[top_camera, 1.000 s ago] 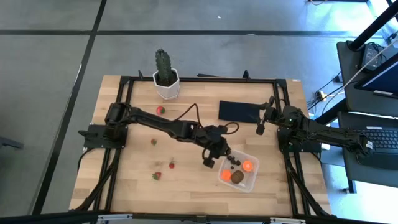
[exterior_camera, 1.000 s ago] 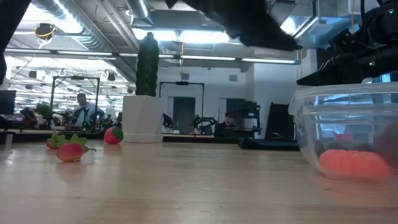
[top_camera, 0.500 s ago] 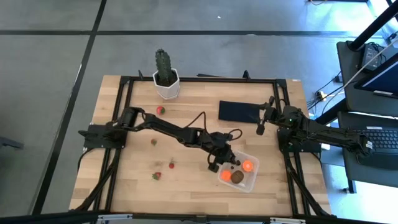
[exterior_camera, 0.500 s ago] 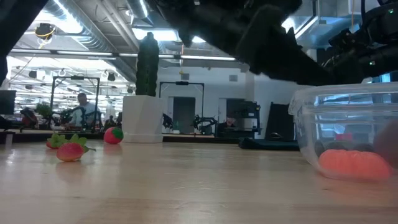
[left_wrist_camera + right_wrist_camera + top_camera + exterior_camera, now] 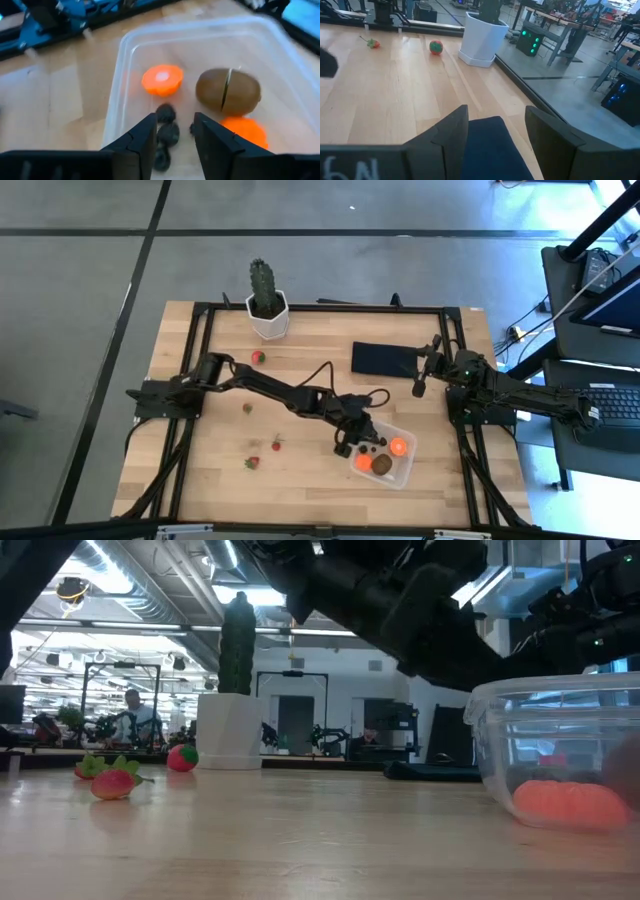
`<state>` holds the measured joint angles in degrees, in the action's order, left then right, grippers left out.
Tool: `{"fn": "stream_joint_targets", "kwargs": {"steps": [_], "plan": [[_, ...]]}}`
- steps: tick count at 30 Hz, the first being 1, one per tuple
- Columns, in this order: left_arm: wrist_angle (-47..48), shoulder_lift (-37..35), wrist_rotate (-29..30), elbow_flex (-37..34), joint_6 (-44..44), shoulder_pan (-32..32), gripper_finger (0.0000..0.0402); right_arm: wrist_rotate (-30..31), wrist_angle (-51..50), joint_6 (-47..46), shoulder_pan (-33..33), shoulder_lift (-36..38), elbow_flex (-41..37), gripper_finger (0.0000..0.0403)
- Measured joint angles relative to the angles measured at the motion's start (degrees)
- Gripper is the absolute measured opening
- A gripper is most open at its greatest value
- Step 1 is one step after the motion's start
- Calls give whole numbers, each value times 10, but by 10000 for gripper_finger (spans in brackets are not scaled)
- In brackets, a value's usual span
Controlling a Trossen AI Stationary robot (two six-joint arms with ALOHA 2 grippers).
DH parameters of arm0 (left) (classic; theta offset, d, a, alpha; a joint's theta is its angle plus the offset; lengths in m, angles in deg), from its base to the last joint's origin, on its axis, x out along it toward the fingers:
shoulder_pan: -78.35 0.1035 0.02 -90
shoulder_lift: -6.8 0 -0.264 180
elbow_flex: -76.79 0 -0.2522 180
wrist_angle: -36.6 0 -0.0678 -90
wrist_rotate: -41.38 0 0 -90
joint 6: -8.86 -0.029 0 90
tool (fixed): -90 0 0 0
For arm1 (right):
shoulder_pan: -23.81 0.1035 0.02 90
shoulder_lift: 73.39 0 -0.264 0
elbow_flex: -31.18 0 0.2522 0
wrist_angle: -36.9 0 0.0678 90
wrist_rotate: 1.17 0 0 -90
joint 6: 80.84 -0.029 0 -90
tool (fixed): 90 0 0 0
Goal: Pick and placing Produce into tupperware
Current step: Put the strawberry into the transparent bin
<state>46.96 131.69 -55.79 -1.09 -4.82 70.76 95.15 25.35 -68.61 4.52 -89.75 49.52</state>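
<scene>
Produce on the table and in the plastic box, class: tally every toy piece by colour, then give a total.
Red fruits with green tops, loose on the wooden table: 4
Orange pieces in the clear plastic box: 2
Brown kiwi-like oval in the box: 1
Small dark berries in the box: at least 4 showing; the left tool may hide more
Total: at least 11 showing

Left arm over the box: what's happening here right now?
The left gripper hangs at the edge of the clear box, fingers slightly apart and empty. Inside lie a kiwi, orange pieces and dark berries. Strawberries remain on the table. The right gripper waits over the black mat.
</scene>
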Motion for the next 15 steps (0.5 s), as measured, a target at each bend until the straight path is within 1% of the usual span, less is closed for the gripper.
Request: {"fn": "stream_joint_targets", "kwargs": {"steps": [4,7,9,11,13,15], "plan": [[101,-39,70,0,-33,3,114,0,-3,0,0,0,0,198],[198,-78,114,0,-32,6,109,0,-4,0,0,0,0,198],[255,-101,116,0,-24,8,107,0,-5,0,0,0,0,198],[322,-125,116,0,5,10,109,0,-5,0,0,0,0,198],[372,-142,116,1,40,12,123,0,-5,0,0,0,0,198],[426,-155,117,1,72,13,146,0,-5,0,0,0,0,198]]}}
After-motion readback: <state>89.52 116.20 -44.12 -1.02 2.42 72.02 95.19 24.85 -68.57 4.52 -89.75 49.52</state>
